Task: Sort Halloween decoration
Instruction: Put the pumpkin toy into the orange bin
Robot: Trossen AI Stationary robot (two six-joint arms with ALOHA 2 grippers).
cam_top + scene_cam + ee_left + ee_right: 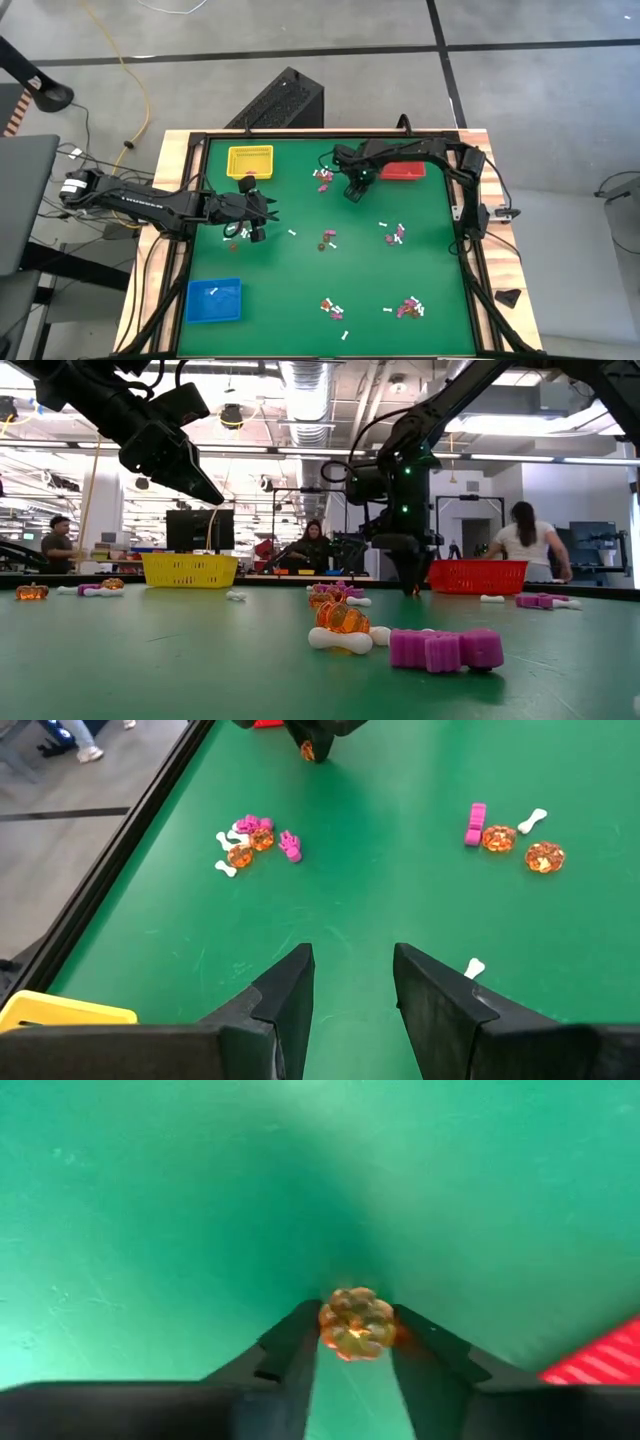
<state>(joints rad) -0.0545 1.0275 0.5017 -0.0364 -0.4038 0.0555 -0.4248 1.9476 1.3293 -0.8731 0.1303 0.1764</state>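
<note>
Orange pumpkin trinket sits pinched in the right hand beside the red tray, likely its bin, while the left hand hovers open, empty.

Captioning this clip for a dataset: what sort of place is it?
Likely a robotics lab or workshop: a green table with two arms, people at benches behind, bare ceiling ducts and strip lights.
</note>
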